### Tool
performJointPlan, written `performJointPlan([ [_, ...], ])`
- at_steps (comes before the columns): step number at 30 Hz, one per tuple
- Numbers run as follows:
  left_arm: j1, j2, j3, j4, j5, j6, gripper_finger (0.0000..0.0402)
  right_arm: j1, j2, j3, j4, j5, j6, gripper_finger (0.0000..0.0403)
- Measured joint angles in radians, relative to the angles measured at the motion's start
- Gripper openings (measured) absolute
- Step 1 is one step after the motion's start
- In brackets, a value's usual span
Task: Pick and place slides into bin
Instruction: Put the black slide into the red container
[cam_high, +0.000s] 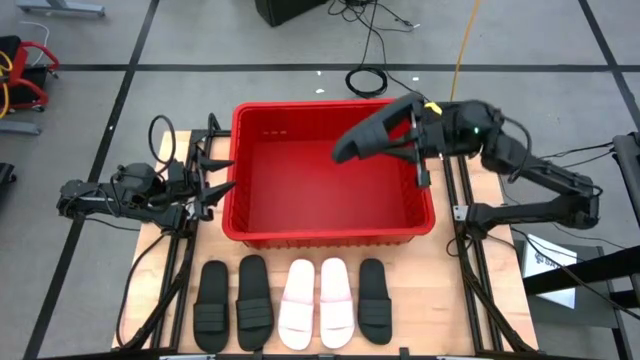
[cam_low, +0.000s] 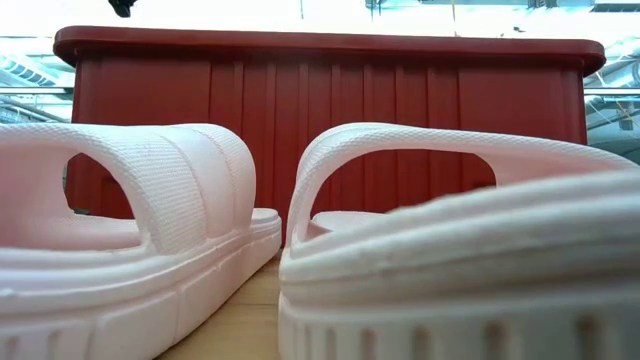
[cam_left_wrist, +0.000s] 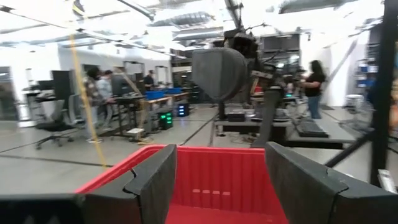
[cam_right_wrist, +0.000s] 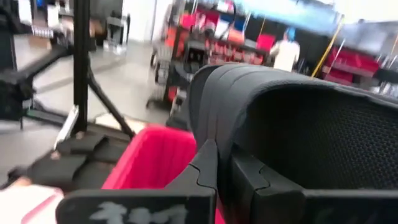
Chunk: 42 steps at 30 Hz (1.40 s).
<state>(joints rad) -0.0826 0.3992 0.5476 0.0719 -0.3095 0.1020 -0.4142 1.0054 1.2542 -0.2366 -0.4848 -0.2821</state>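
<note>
Right gripper (cam_high: 418, 140): fingers clamped tight on the strap of one black slide (cam_high: 372, 132), carried above the far right part of the bin (cam_high: 262, 226), sole tilted, toe end reaching toward the bin's middle; from the right wrist camera the ribbed strap (cam_right_wrist: 249, 93) fills the view just past the closed fingers (cam_right_wrist: 205, 168), red bin wall (cam_right_wrist: 149, 155) below. Step in hand, by my reading: the placing of this slide, lifted and brought over the bin, not yet let go. Next move calls for the fingers to part while the slide hangs inside the rim, perhaps after a short lowering, so it drops onto the bin floor, which looks bare. Left gripper (cam_high: 215, 173): jaws standing wide apart, holding nothing, waiting just outside the bin's left wall and pointed at it; its own camera looks between the two fingers (cam_left_wrist: 155, 180) across the red interior to the held slide (cam_left_wrist: 219, 71). Remaining stock on the wooden table (cam_high: 450, 300), a row in front of the bin's near wall: two black slides (cam_high: 232, 303), two pale pink slides (cam_high: 318, 302), one more black slide (cam_high: 373, 299), all flat and side by side, five yet to go
</note>
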Motion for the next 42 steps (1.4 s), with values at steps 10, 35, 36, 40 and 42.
performJointPlan([
  [10, 0.000, 0.000, 0.000, -0.005, -0.051, -0.013, 0.0250, -0.128, 0.182, 0.281, -0.423, -0.058, -0.094, 0.0004],
  [35, 0.000, 0.000, 0.000, -0.028, -0.163, 0.057, 0.0250, -0.386, 0.559, 0.563, -1.116, -0.173, -0.337, 0.0004],
  [36, 0.000, 0.000, 0.000, -0.023, -0.164, 0.064, 0.0250, -0.393, 0.568, 0.563, -1.147, -0.175, -0.343, 0.0004],
  [40, 0.000, 0.000, 0.000, -0.023, -0.164, 0.088, 0.0250, -0.404, 0.620, 0.563, -1.266, -0.173, -0.409, 0.0004],
  [42, 0.000, 0.000, 0.000, -0.022, -0.164, 0.108, 0.0250, -0.404, 0.645, 0.563, -1.285, -0.184, -0.420, 0.0004],
])
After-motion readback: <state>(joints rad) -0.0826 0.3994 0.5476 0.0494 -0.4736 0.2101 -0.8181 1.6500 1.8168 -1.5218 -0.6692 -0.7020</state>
